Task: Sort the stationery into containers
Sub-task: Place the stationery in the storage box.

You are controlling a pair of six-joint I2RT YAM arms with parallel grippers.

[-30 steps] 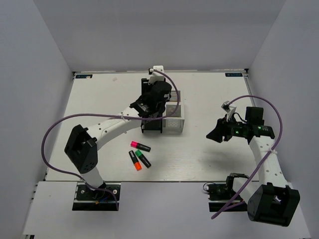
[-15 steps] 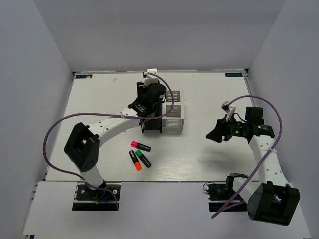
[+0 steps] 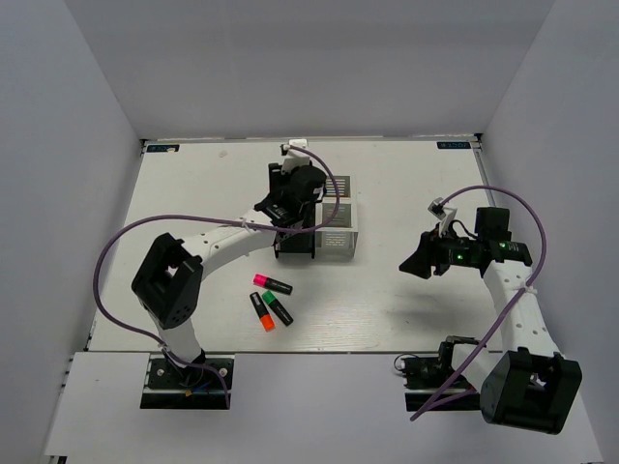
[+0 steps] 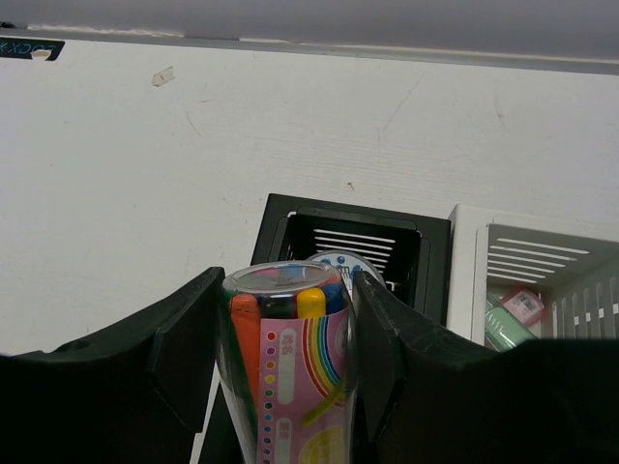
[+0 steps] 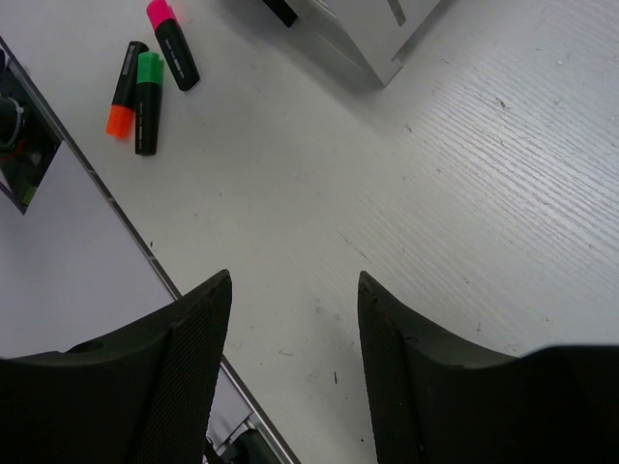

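Note:
My left gripper (image 3: 293,198) is over the far-left black bin of the containers block (image 3: 338,244). In the left wrist view it (image 4: 285,290) is shut on the pink capsule case (image 4: 290,377), a clear tube with a rainbow label, held just above the black bin (image 4: 290,217). The blue-white roll (image 4: 340,262) lies in that bin. The pale-green tube (image 4: 505,327) and small pink piece (image 4: 525,304) lie in the white bin (image 4: 464,271). The pink (image 3: 273,283), orange (image 3: 261,312) and green (image 3: 279,307) highlighters lie on the table. My right gripper (image 3: 416,261) is open and empty.
In the right wrist view my open gripper (image 5: 295,290) hovers above bare table, with the highlighters (image 5: 145,92) at upper left and a bin corner (image 5: 368,43) at the top. White walls enclose the table. The table's near edge (image 5: 126,232) runs by the highlighters.
My left gripper has moved lower over the bins, still holding the case. The right arm has not moved.

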